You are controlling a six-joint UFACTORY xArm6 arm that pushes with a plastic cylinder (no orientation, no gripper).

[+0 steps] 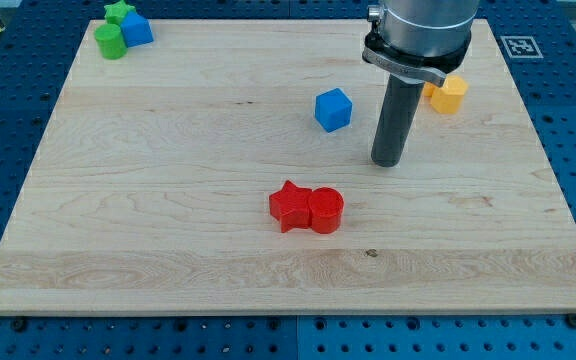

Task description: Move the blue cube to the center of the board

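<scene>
The blue cube sits on the wooden board, a little above and right of the board's middle. My tip rests on the board to the right of the cube and slightly below it, about a cube's width away, not touching it.
A red star and a red cylinder touch each other below the middle. A yellow block sits at the upper right, partly behind the arm. At the top left corner a green star, a green cylinder and a second blue block are clustered.
</scene>
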